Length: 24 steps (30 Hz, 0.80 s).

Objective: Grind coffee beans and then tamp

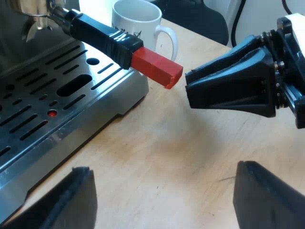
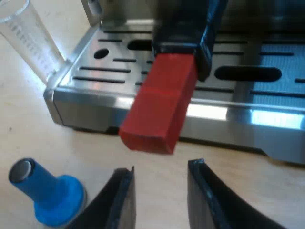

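While the metal holder with its dark, red-tipped handle (image 1: 107,38) sits in the grinder cradle of the steel espresso machine (image 1: 57,114), step in hand: the reach for that handle, by my reading ahead of grinding.
Right gripper (image 2: 159,174): black fingers apart, holding nothing, lined up just short of the red end (image 2: 159,102).
Left gripper (image 1: 164,167): spread wide, empty, over the wooden table (image 1: 167,138).
Next move: probably advance and push the fingertips against the red end, to press the holder in and start grinding.
Blue flared tamper (image 2: 47,193): standing on the table near the right gripper, untouched.
Clear measuring glass (image 2: 28,40): at the machine's corner.
White ceramic mug (image 1: 138,24): beside the machine, beyond the handle.
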{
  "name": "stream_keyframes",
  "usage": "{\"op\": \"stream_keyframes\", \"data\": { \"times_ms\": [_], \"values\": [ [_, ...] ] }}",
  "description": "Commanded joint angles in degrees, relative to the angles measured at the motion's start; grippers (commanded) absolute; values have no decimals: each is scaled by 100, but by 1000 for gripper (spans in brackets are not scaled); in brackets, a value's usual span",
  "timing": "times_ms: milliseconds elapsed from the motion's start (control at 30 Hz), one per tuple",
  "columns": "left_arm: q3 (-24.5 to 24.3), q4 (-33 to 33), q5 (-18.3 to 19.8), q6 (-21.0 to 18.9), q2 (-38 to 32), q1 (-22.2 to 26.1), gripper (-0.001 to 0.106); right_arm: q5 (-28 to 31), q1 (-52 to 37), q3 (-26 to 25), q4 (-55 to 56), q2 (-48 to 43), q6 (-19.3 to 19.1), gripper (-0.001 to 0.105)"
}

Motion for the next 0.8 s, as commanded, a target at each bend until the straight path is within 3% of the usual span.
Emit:
{"op": "stream_keyframes", "data": {
  "times_ms": [33,400,567,800],
  "values": [
    [6,-105,67,-8,-16,-30,63,59,11,-10,-225,79,-27,29],
    [22,-105,67,-8,-16,-30,63,636,11,-10,-850,406,-27,29],
    [22,-105,67,-8,-16,-30,63,1193,11,-10,-953,408,-302,29],
    [22,-105,67,-8,-16,-30,63,1522,-2,-10,-906,408,-304,29]
  ]
}}
